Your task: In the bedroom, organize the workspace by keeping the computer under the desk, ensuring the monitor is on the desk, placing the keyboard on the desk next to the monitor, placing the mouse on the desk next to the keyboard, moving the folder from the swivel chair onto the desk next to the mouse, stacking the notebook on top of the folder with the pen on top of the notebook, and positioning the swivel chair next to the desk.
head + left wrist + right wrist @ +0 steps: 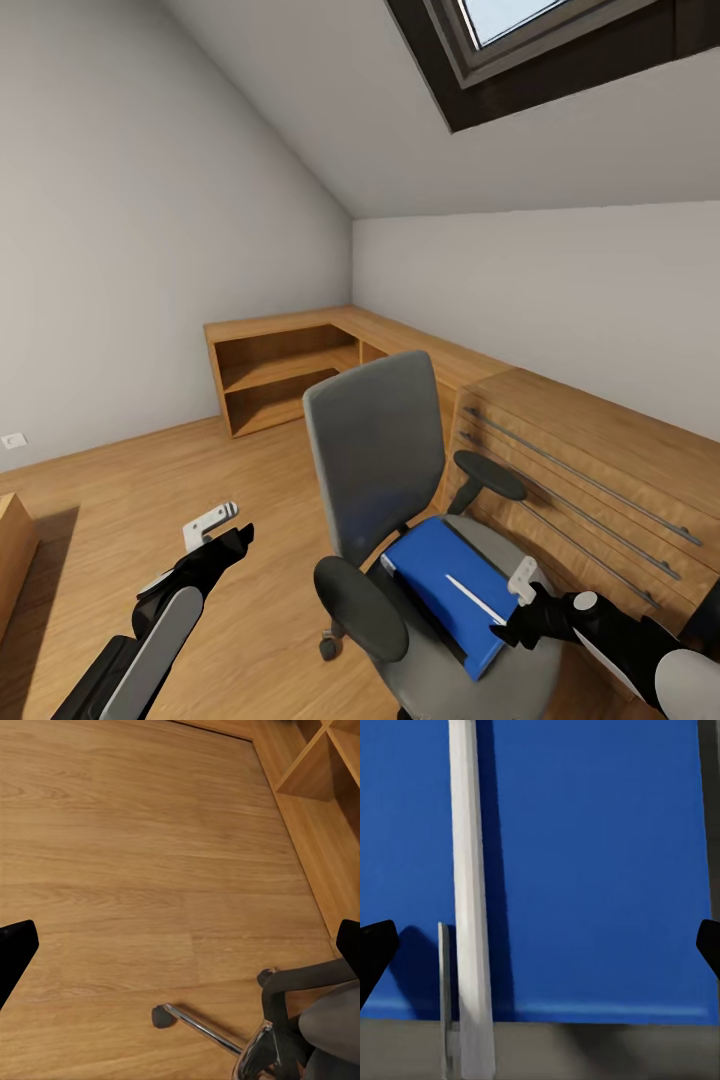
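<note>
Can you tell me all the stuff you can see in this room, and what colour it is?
swivel chair: one, grey with black armrests, middle of the floor by the wooden units
folder: one, bright blue, flat on the chair seat
pen: one, whitish, lying on the folder
low cabinet: one, light wood, open shelves, in the corner
drawer unit: one, wood with metal bars, along the far wall
skylight: one, dark frame, in the sloped ceiling
left gripper: black, jaws open, over bare floor
right gripper: black, jaws open, over the folder

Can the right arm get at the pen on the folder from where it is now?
Probably yes. The right gripper is open just over the folder's near edge, the pen lies uncovered on top, and nothing stands between.
</note>
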Motion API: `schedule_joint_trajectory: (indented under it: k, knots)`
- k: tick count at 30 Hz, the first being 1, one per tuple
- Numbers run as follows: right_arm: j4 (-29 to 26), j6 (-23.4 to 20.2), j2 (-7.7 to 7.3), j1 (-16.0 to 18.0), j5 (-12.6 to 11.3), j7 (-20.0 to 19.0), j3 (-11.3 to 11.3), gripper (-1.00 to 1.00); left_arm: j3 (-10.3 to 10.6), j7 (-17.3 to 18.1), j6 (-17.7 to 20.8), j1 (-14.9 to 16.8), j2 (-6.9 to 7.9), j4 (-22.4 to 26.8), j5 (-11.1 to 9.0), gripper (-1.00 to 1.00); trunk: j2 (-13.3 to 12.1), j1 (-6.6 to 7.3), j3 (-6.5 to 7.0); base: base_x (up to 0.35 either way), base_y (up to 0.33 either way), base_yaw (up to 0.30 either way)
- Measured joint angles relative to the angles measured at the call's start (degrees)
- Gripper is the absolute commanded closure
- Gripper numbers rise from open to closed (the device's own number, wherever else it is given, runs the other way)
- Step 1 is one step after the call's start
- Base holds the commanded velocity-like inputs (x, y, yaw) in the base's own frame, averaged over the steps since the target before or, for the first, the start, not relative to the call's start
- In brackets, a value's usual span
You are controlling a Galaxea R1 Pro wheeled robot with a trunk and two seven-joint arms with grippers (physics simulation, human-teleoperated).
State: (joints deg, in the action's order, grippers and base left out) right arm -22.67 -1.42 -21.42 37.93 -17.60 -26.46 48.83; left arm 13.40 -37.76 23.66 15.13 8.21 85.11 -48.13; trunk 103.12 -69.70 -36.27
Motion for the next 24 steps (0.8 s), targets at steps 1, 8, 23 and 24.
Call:
schedule_joint_trajectory:
  k: [1,8,23,24]
  knots:
    - [0.0,0.0,0.00,0.0,0.0,0.0,0.0,-1.00,0.0,0.0,0.0,0.0,-0.03,0.0,0.0,-1.00,0.0,0.00,0.00,0.000,0.000,0.000]
    - [0.0,0.0,0.01,0.0,0.0,0.0,0.0,-1.00,0.0,0.0,0.0,0.0,-0.04,0.0,0.0,-1.00,0.0,0.00,0.00,0.000,0.000,0.000]
    - [-0.7,0.0,0.02,-0.5,-0.3,-0.2,0.1,1.00,0.0,0.0,0.0,0.0,-0.06,0.0,0.0,-1.00,0.0,0.00,0.00,0.000,0.000,0.000]
    - [-1.8,0.0,0.02,-1.1,-0.2,-0.2,0.2,1.00,0.0,0.0,0.0,0.0,-0.06,0.0,0.0,-1.00,0.0,0.00,0.00,0.000,0.000,0.000]
